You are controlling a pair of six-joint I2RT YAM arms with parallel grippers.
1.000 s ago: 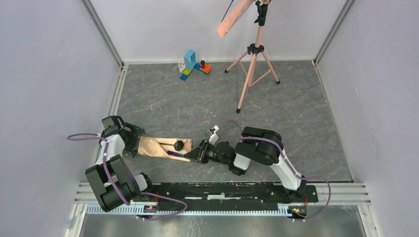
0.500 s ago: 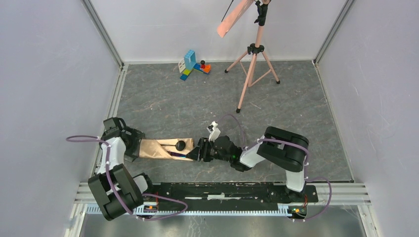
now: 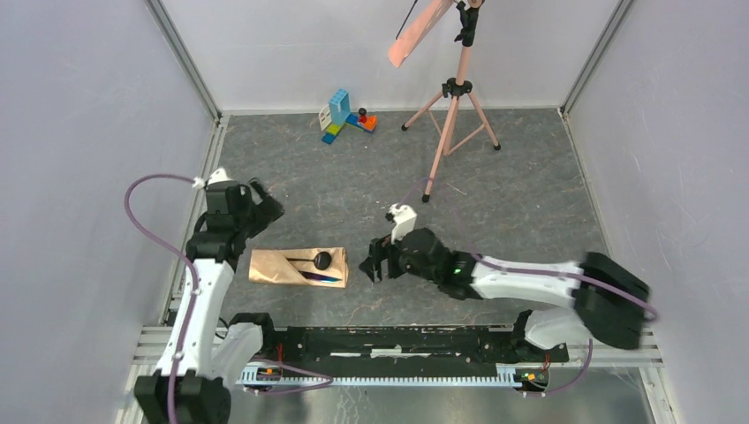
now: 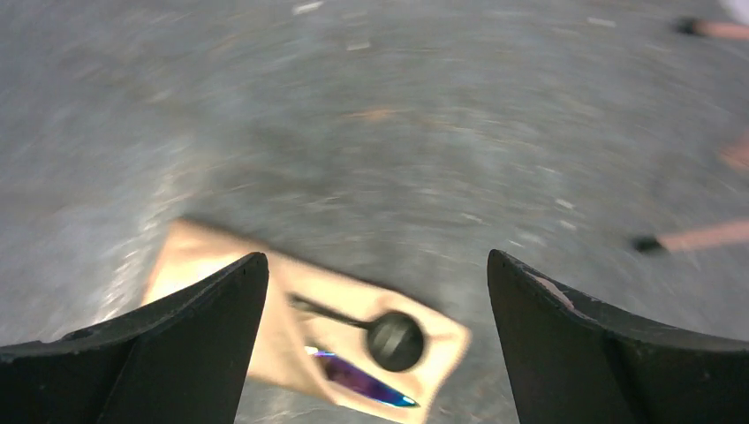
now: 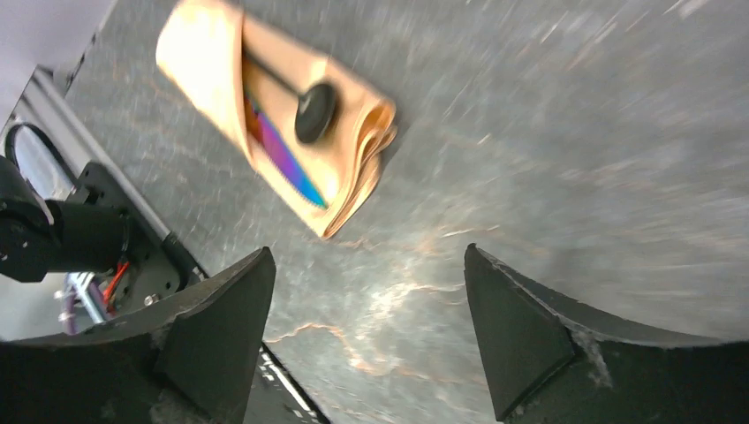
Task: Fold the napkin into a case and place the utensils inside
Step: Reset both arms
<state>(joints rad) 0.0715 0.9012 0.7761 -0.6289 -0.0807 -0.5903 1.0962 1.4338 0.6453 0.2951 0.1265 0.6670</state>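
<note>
Left fingers (image 4: 185, 327) and right fingers (image 5: 539, 336) stood wide and empty; each needed to lift clear without brushing the case (image 3: 274, 265) holding the utensils (image 3: 322, 261).

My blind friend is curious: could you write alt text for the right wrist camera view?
A folded peach cloth case lies on a grey marbled table, with a black round-ended utensil and an iridescent purple blade tucked in its pocket, ends showing. The right gripper hangs open and empty above the table, clear of the case.
</note>
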